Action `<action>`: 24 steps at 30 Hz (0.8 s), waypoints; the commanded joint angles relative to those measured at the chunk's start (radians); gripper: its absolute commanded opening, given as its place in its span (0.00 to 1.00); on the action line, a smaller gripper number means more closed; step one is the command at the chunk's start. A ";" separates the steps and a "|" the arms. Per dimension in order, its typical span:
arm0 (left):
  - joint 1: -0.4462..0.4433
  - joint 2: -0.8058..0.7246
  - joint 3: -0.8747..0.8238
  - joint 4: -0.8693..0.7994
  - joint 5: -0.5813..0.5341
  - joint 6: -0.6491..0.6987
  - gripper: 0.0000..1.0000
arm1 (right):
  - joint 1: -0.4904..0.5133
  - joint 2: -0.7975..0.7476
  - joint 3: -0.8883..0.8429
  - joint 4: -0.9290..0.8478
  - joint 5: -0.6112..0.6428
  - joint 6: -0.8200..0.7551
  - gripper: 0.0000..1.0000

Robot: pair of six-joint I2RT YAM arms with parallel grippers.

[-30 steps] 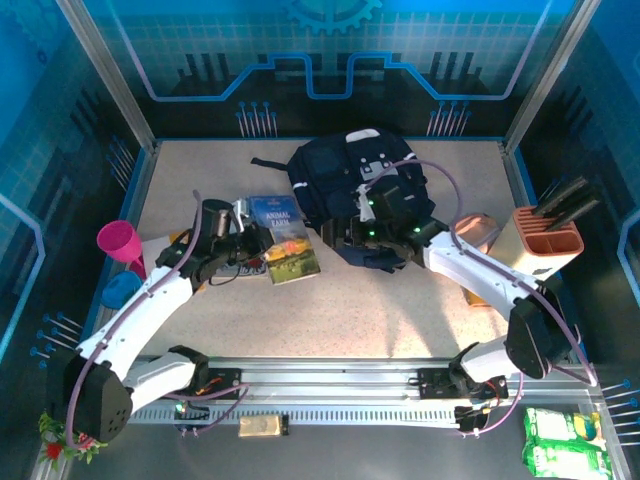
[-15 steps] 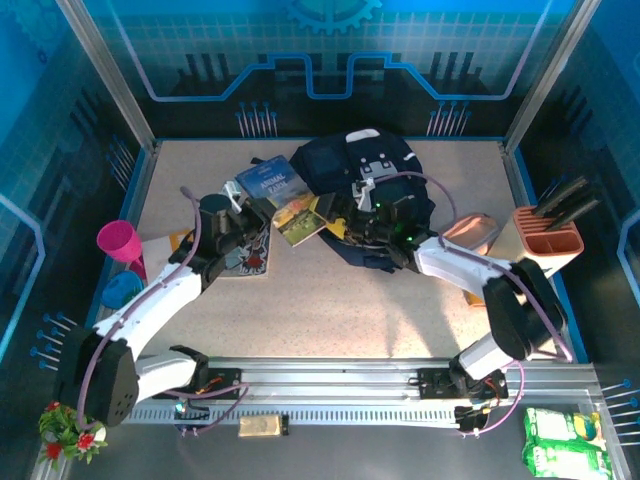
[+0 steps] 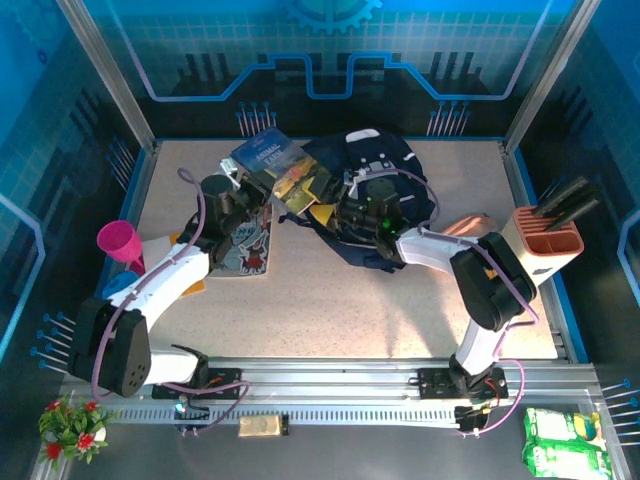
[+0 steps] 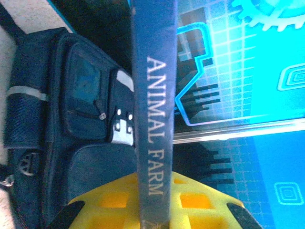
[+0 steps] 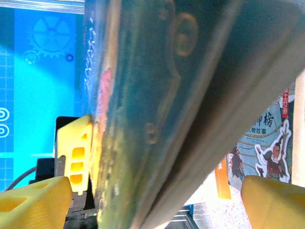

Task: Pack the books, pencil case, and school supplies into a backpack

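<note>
— Since a second ago, your left gripper (image 4: 152, 195) has lifted the "Animal Farm" book (image 3: 270, 162) off the table and brought it up beside the backpack (image 3: 385, 165). It is clamped narrow on the spine.

— And the right gripper (image 3: 322, 205)?

— Its fingers stand wide on both sides of the book's free edge, probably to steady it while you aim for the opening.

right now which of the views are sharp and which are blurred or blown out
top external: even light, sharp throughout, the Animal Farm book clear; left wrist: its spine lettering crisp, the backpack dim beside a glaring cyan wall; right wrist: that book's cover looms close and smeared, the illustrated book behind is sharper, a table patch blown white.
</note>
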 commanded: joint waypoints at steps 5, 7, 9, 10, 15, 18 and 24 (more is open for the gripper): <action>0.006 0.027 0.030 0.179 0.015 -0.076 0.10 | 0.005 0.046 0.070 0.087 0.020 0.020 0.84; 0.006 0.026 0.022 0.196 0.019 -0.091 0.11 | 0.006 0.041 0.066 0.099 0.034 0.015 0.80; 0.007 0.022 0.012 0.197 0.017 -0.099 0.11 | 0.005 0.035 0.054 0.110 0.049 0.015 0.74; 0.006 0.020 0.008 0.196 0.019 -0.106 0.11 | 0.006 0.033 0.049 0.117 0.053 0.013 0.72; 0.006 0.013 0.004 0.190 0.045 -0.113 0.12 | 0.003 0.027 0.030 0.147 0.068 0.020 0.61; 0.006 0.013 -0.004 0.188 0.062 -0.113 0.13 | 0.003 0.026 0.030 0.147 0.071 0.017 0.55; 0.007 0.013 -0.012 0.155 0.066 -0.100 0.20 | -0.016 0.017 0.040 0.116 0.060 -0.021 0.29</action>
